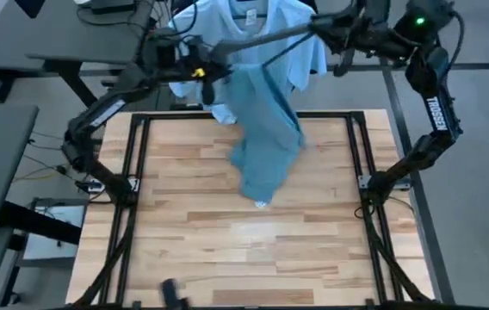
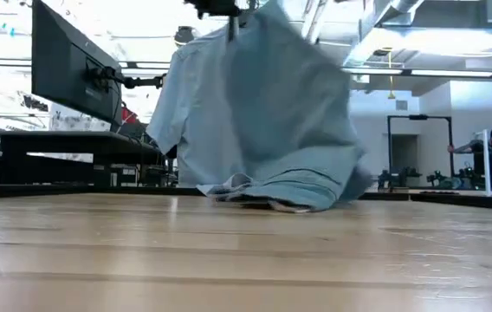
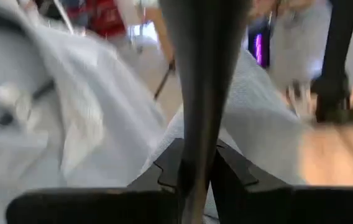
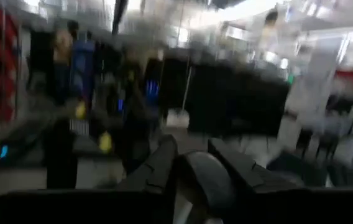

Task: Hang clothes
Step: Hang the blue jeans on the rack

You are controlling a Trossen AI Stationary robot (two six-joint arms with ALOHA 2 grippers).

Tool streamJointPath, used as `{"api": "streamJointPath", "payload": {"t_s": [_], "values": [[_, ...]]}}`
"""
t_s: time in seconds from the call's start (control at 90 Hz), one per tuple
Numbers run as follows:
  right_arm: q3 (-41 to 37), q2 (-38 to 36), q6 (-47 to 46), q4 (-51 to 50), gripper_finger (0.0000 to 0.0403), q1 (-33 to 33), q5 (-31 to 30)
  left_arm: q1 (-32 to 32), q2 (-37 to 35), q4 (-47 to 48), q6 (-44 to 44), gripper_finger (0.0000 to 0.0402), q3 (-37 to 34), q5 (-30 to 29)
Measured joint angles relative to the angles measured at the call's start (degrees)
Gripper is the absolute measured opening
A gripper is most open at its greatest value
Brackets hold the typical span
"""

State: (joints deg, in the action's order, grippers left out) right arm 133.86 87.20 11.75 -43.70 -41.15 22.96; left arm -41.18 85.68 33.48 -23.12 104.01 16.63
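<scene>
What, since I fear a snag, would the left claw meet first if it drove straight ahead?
Probably the jeans: their cloth drapes close ahead of the left claw, on both sides of the dark rod it is shut on. Depth is unclear.

1. The desk (image 1: 227,250) is pale wooden planks inside a black frame (image 1: 374,215).
2. The jeans (image 1: 266,159) hang from above, below the left fingers (image 1: 200,73); only their lower end (image 2: 289,198) is bunched on the wood, toward the far edge.
3. A small dark object (image 1: 170,291) sits at the near edge, well apart from the jeans.
</scene>
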Motion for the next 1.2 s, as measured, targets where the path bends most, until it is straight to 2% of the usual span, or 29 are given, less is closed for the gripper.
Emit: {"api": "streamJointPath", "payload": {"t_s": [0.244,0.378,0.5,0.589,0.644,0.944,1.056,1.2], "values": [[-0.13,3.17,6.80,-23.32,0.0079,-5.85,0.50,-0.57,-2.13,22.70,-2.04,0.0029,4.80,-1.30],[-0.20,5.65,6.69,-29.86,0.0079,-6.11,-0.34,-0.57,-1.94,30.33,-1.76,0.0028,4.32,-1.35],[-0.11,6.38,4.59,-29.91,0.0083,-6.29,-2.33,-0.93,-2.24,37.39,-0.83,0.0027,4.28,-3.81],[0.00,6.41,3.96,-29.55,0.0095,-7.04,-2.29,-1.49,-2.13,41.22,0.02,0.0027,4.28,-9.50],[-0.01,6.53,2.94,-29.51,0.0107,-7.17,-2.00,-1.67,-2.04,43.01,0.89,0.0026,4.19,-11.00],[-0.04,7.12,3.50,-33.15,0.0187,-7.82,-1.03,-0.43,-2.24,47.54,4.22,0.0026,7.28,-12.15],[-0.11,8.47,6.39,-31.33,0.0198,-6.86,-0.15,0.66,-2.24,48.77,4.81,0.0026,9.16,-11.51],[-0.08,10.18,11.41,-28.09,0.0195,-4.98,1.17,1.49,-2.22,50.54,4.77,0.0026,10.42,-7.80]]}}
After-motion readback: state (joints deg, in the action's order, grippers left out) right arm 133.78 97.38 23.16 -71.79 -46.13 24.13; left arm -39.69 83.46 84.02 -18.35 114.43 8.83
